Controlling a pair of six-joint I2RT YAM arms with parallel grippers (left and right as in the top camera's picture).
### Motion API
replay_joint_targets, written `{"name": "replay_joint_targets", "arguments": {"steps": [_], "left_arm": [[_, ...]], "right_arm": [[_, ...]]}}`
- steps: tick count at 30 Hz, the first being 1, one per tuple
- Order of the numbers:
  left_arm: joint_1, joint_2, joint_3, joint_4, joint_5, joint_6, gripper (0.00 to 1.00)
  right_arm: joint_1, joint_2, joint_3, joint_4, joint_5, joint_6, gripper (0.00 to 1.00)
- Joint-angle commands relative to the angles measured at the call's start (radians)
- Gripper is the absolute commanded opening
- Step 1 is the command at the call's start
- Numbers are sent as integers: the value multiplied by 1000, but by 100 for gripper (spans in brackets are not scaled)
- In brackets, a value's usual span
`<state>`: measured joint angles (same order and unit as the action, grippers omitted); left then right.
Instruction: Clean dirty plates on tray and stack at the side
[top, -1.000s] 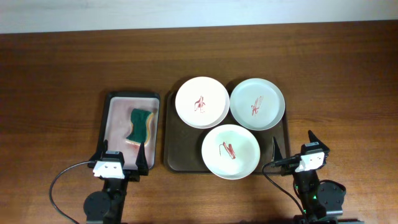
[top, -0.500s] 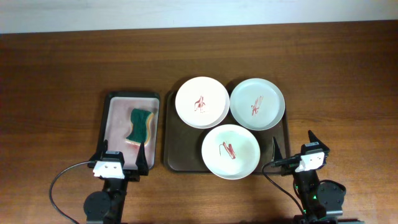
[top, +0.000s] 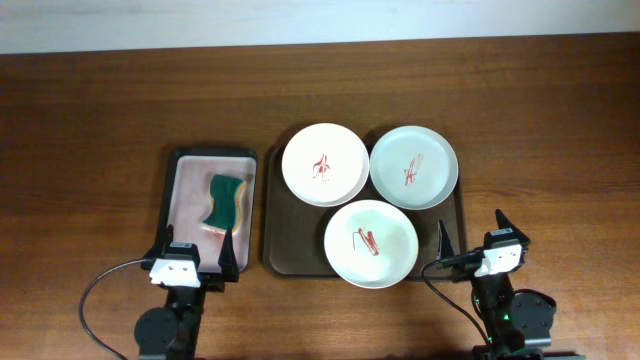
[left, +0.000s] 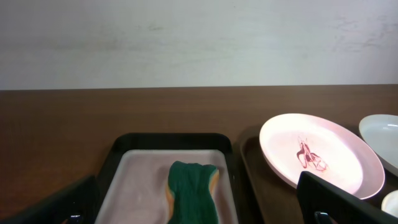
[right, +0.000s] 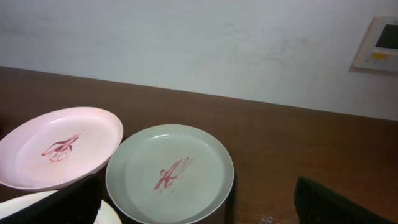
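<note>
Three red-smeared plates (top: 370, 243) on brown tray (top: 272, 225), wooden counter (top: 100, 100).
Both spread apart at the near edge: left claw (top: 199, 238), right claw (top: 470, 224).

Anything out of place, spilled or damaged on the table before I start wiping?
Nothing is spilled or broken. One oddity: the nearest white plate overhangs the near rim of the brown tray, so it could tip under pressure. The green sponge lies in the small tray.

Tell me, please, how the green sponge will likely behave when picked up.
The sponge looks wavy and layered, green over yellow, so it probably compresses. It likely weighs little for its bulk. Lying flat in the small tray, it should not roll.
</note>
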<state>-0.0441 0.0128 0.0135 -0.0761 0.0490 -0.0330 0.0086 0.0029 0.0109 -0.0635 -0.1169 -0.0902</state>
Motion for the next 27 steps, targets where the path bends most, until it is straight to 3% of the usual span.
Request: {"name": "replay_joint_targets", "arguments": {"steps": [1,4,10,13,21,25,27], "left_arm": [[-4,-7,-4,0,21,18,99],[-4,-6,32,-63,41,-103,99],[-4,108,224,-255,-30,-102,99],[-4,267,348,-339,-30,-101,99],[-4,842,779,-610,-26,-101,99],[-4,1149,1064,-840,-26,-101,99],[-4,1233,1093,-831,-26,-101,99]], "right_arm": [[11,4,-5,1,-10,-6,99],[11,5,2,-4,-45,-6,99],[11,35,134,-179,-55,-1,99],[11,137,245,-292,-56,103,99],[11,634,630,-644,-78,158,99],[11,927,831,-824,-90,158,99],[11,1027,902,-863,-117,159,99]]}}
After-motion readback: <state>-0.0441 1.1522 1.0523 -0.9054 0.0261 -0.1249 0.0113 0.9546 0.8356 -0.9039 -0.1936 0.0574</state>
